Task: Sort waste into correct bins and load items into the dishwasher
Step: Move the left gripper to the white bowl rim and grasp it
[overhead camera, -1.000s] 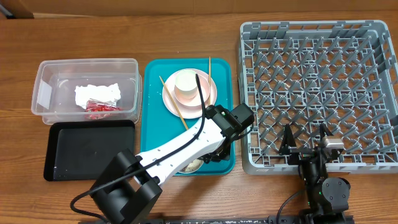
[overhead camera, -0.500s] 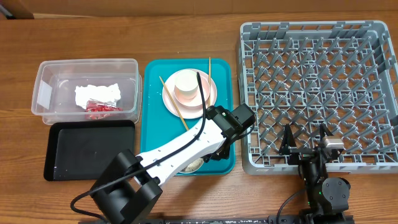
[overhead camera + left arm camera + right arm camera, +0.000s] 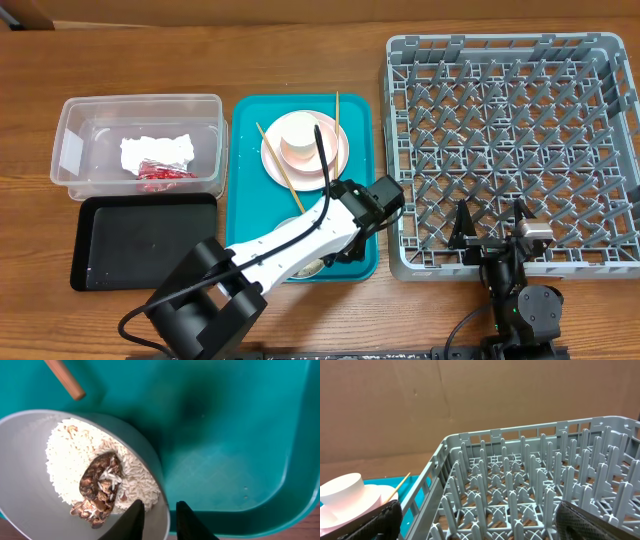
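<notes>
Bright, even overhead light casts a soft dark shadow on the teal plastic tray just beyond the blurred left fingers; the black right fingers are also out of focus.

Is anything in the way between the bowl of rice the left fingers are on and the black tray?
Only the teal tray's raised left rim, since the bowl sits inside that tray. The black tray lies just beyond that rim, and nothing else shows between them. The left fingers straddle the bowl's rim.

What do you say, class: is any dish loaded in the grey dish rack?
No, the overhead view shows the grey dish rack with only bare pegs and open grid.
</notes>
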Motion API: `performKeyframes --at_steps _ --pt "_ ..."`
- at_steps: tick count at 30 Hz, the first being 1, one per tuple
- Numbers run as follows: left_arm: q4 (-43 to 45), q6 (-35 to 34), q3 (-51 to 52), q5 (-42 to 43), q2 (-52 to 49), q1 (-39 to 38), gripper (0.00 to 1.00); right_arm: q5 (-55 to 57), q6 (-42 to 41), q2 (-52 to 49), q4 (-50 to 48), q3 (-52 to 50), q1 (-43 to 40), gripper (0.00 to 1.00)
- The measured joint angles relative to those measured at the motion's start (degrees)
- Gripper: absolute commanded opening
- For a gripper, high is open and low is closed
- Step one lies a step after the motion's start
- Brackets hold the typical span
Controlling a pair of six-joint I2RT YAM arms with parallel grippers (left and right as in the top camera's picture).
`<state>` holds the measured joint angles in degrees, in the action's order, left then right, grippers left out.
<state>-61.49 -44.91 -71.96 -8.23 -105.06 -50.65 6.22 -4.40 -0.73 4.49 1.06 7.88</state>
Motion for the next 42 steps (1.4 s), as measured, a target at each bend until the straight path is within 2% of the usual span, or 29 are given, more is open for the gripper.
performKeyframes --at_steps 9,13,15,17,21,31,39,42 --pt "0.9 0.3 1.7 -0.4 0.0 0.0 0.18 0.0 0.0 0.0 0.0 0.0 0.0 1.0" --pt "-0.5 0.7 1.7 -3.1 0.0 0.0 0.17 0.0 0.0 0.0 0.0 0.0 0.0 1.0" --pt "-2.1 0.9 1.8 -5.4 0.0 0.1 0.23 0.0 0.0 0.0 0.0 0.0 0.0 1.0" --pt "-3.2 1.3 1.9 -7.9 0.0 0.2 0.38 0.0 0.0 0.0 0.0 0.0 0.0 1.0" --pt "-4.0 1.8 1.9 -11.9 0.0 0.8 0.4 0.0 0.0 0.0 0.0 0.0 0.0 1.0" --pt "-5.3 1.8 1.9 -15.4 0.0 0.9 0.4 0.0 0.0 0.0 0.0 0.0 0.0 1.0" --pt "-4.3 1.6 1.9 -11.8 0.0 0.9 0.51 0.0 0.0 0.0 0.0 0.0 0.0 1.0" --pt "-4.2 1.6 1.9 -10.4 0.0 0.9 0.47 0.0 0.0 0.0 0.0 0.0 0.0 1.0"
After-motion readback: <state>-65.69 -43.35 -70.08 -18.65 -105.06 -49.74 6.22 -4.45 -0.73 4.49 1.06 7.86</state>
